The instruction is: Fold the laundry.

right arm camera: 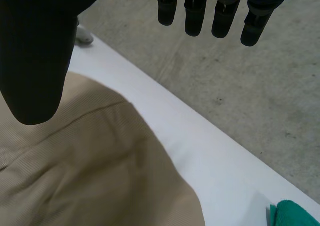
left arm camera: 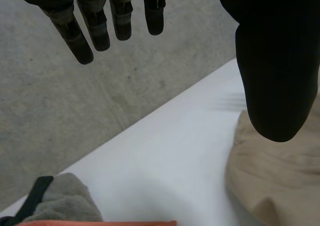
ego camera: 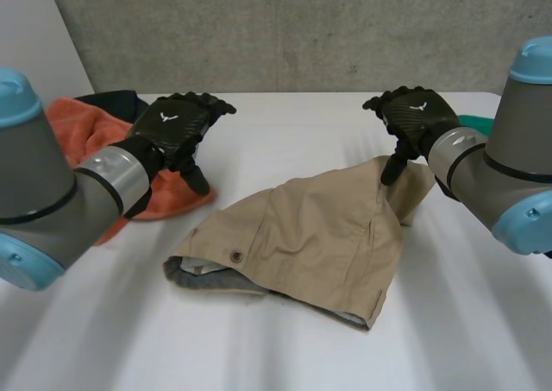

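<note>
A tan garment (ego camera: 302, 231) lies crumpled in the middle of the white table (ego camera: 103, 339), grey lining showing at its near edge, a metal button by its left side. My right hand (ego camera: 414, 113) hovers open over the garment's far right corner, thumb pointing down close to the raised cloth; whether it touches I cannot tell. In the right wrist view my right hand (right arm camera: 35, 51) has straight fingers above the tan cloth (right arm camera: 90, 176). My left hand (ego camera: 177, 128) is open above an orange towel (ego camera: 82, 128), holding nothing. Under my left hand's thumb (left arm camera: 277, 61) shows the tan garment's edge (left arm camera: 275, 181).
A dark cloth (ego camera: 116, 104) lies behind the orange towel at the far left. A green cloth (ego camera: 473, 123) sits at the far right, also near the table edge as the green cloth (right arm camera: 295, 213). A grey cloth (left arm camera: 62, 201) lies beside the orange one. Concrete wall behind.
</note>
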